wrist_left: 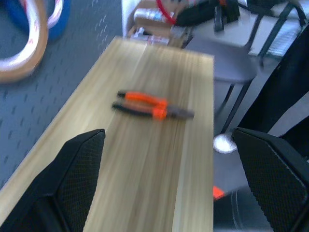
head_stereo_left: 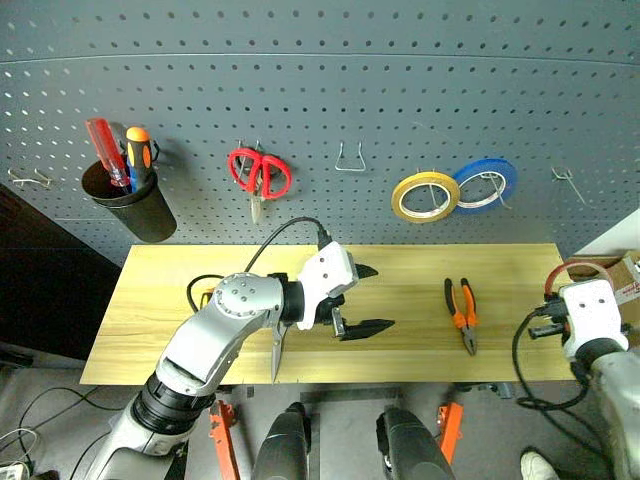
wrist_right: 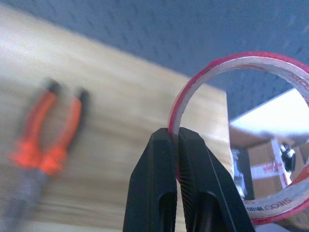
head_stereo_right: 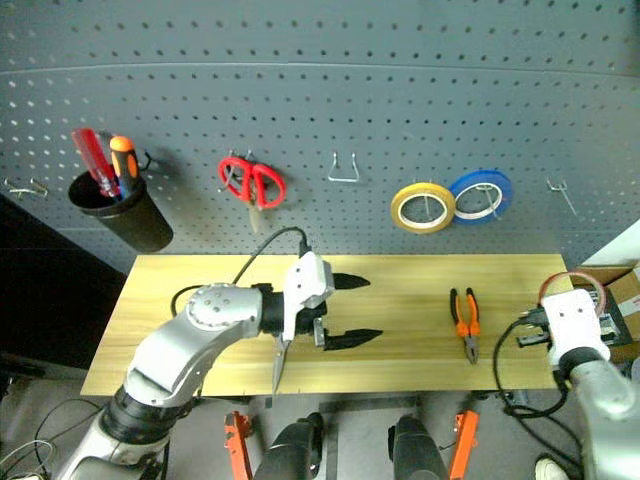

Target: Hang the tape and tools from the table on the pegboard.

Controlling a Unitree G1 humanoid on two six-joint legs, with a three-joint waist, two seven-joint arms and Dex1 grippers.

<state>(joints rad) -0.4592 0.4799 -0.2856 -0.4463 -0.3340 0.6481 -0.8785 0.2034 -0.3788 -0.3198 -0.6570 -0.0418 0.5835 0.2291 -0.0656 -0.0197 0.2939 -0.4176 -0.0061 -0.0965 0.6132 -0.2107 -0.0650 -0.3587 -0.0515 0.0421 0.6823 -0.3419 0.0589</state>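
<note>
Left end of the pegboard [head_stereo_left: 330,90]: black cup [head_stereo_left: 135,205] hanging there, holding two screwdrivers, one red-handled [head_stereo_left: 105,150], one orange-and-black [head_stereo_left: 139,152]. Next along, red-handled scissors [head_stereo_left: 259,175] on a hook, then an empty wire hook [head_stereo_left: 349,160], then two tape rolls, yellow [head_stereo_left: 425,196] and blue [head_stereo_left: 484,183], overlapping.

Left gripper [head_stereo_left: 362,298] is hovering over the middle of the counter [head_stereo_left: 420,330], fingers spread wide, holding nothing. A pair of scissors [head_stereo_left: 277,350] is lying under that forearm by the counter's front edge, blades pointing toward the near edge; handles hidden by the arm.

Pliers [head_stereo_left: 461,314], one pair, are lying flat right of centre, well apart from both grippers.

Right gripper [wrist_right: 178,137] is sitting off the counter's right end, fingers pinched tight on the rim of the red tape [wrist_right: 241,135], ring standing up above them.

Count: two screwdrivers, two scissors, one pliers, three tapes.

Risks, as I judge them: the pinch is on a thin edge only, so the ring may be swivelling or slipping on the way to a hook. The yellow and blue rolls are clear of the hook nearest it. The left arm could be sweeping the scissors off the front edge.
</note>
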